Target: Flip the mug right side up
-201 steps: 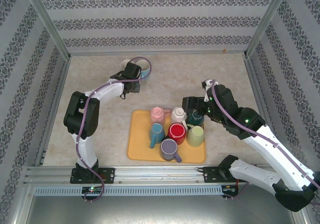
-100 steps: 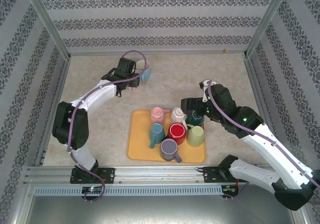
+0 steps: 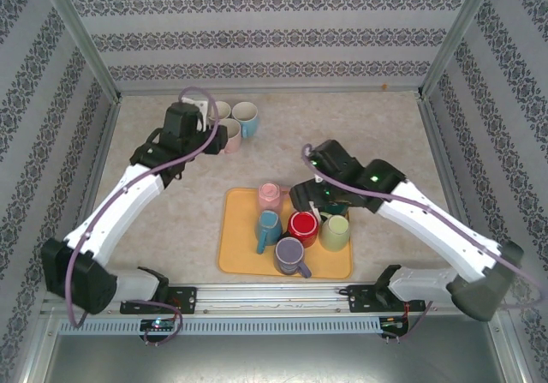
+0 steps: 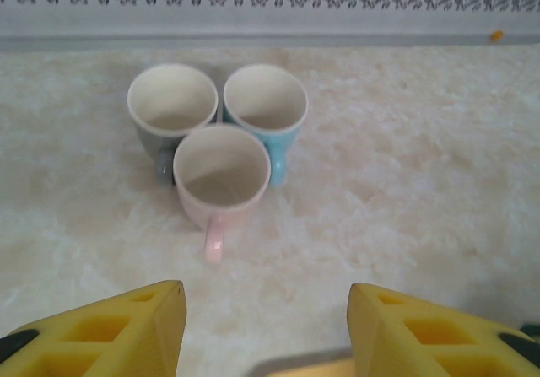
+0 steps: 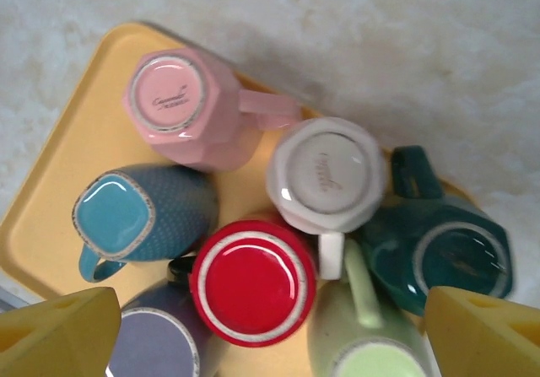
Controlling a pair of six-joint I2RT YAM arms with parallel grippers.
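Several mugs stand upside down on the yellow tray (image 5: 63, 153): pink (image 5: 173, 99), white (image 5: 325, 175), teal (image 5: 139, 217), red (image 5: 251, 282), dark green (image 5: 443, 259), light green (image 5: 363, 347) and purple (image 5: 160, 347). My right gripper (image 5: 272, 301) hovers open above them, roughly over the red mug (image 3: 302, 226), touching none. At the back left three mugs stand upright in a cluster: grey (image 4: 172, 107), blue (image 4: 266, 107) and pink (image 4: 221, 175). My left gripper (image 4: 266, 326) is open and empty, a short way back from the upright pink mug (image 3: 229, 133).
The tray (image 3: 238, 259) lies in the near middle of the beige table. Patterned walls and metal frame posts (image 3: 86, 44) close in the back and sides. Bare table stretches right of the upright mugs (image 4: 422, 183).
My left gripper has opened, let go of the pink mug and drawn back to the left, leaving it upright by the other two. My right gripper has shifted left over the tray.
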